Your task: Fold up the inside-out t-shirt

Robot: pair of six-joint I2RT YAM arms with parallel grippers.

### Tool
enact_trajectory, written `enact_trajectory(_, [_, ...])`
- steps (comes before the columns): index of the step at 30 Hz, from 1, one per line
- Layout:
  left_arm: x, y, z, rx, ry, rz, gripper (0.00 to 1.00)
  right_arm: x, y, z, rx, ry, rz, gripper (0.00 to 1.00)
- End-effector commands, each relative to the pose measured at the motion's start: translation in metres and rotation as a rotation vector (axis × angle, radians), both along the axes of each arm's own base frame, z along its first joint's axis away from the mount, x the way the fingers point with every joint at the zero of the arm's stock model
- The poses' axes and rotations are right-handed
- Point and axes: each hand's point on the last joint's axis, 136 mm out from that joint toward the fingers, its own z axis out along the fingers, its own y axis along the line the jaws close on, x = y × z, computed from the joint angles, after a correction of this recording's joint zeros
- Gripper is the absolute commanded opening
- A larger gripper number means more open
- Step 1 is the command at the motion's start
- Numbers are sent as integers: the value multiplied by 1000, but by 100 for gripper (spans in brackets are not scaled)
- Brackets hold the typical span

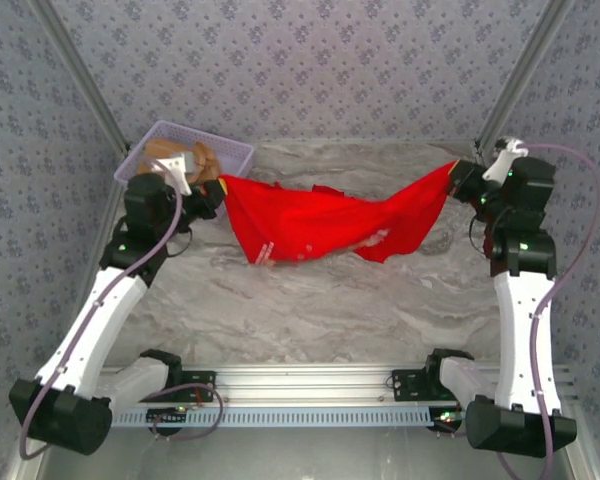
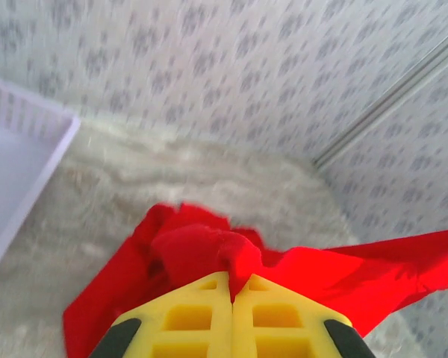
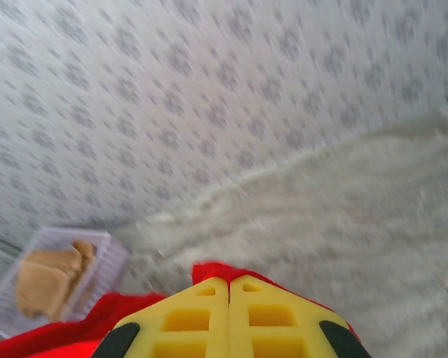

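Sagging over the far half of the table (image 1: 330, 320), the red t-shirt (image 1: 320, 225) looks light, limp and quick to bunch. The left gripper (image 2: 231, 291) is clenched on its left end, the right gripper (image 3: 229, 287) on its right end; hems or corners seem the surest holds.

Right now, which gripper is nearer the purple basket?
Left. The left gripper, shut on one end of the red t-shirt, sits right beside the purple basket. The right gripper, shut on the other end, is across the table from it.
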Motion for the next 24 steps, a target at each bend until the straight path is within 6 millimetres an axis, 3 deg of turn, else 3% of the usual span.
enact_trajectory(1, [-17,17,60,-44,-106,63,0,-31,3,54,-2,-114,-7,0])
enact_trajectory(3, [-38,29,79,-35,-145,92,0,-61,3,68,-49,-129,-27,0])
enact_trajectory(6, [-67,50,91,-11,-189,167,0,-109,-9,88,-131,-191,-124,0])
enact_trajectory(8, [-76,63,96,17,-212,222,0,-127,-12,98,-156,-228,-158,0])
enact_trajectory(10, [-77,70,99,51,-210,256,0,-131,-12,105,-160,-251,-162,0])
enact_trajectory(13, [-56,67,99,70,-195,265,0,-112,-11,113,-148,-261,-139,0])
enact_trajectory(19, [15,57,94,127,-144,299,0,-47,-24,129,-119,-303,-168,0])
enact_trajectory(24, [79,51,102,168,-134,316,0,32,-34,152,-101,-329,-169,0])
